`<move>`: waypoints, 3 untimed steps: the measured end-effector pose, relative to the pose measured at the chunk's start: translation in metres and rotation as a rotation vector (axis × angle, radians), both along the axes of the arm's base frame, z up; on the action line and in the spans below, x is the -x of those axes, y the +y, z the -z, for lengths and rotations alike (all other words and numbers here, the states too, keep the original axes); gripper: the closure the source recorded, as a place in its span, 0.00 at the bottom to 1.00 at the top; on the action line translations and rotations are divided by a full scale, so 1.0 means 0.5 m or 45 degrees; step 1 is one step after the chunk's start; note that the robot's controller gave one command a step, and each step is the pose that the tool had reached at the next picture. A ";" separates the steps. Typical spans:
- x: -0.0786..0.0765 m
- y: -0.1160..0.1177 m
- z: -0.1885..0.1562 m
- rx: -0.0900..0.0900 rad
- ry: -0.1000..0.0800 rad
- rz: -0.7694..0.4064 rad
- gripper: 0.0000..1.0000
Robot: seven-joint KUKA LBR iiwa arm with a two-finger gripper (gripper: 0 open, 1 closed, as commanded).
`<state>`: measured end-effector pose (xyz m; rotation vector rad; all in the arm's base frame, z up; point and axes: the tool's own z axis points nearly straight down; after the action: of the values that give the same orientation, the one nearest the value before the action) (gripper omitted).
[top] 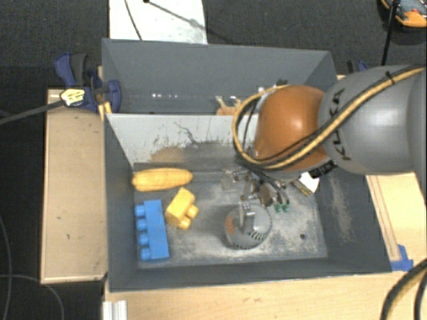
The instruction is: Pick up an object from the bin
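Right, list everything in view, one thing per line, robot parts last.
Bin: one, grey metal, middle of the picture.
Corn cob: one, yellow, left of the bin floor, towards the back.
Small block: one, yellow, just in front of the cob's right end.
Long block: one, blue, front left corner.
Ribbed round cup: one, grey, front middle, right under the claw.
Arm: one, silver-grey with an orange-brown cover and cables, reaching in from the right.
Claw: one, dark metal, pointing down at the ribbed round cup.
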<state>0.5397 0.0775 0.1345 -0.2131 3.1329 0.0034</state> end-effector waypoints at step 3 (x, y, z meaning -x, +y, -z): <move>0.034 -0.060 0.092 -0.007 -0.003 -0.030 0.00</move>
<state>0.5225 0.0477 0.0883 -0.2498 3.1273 0.0123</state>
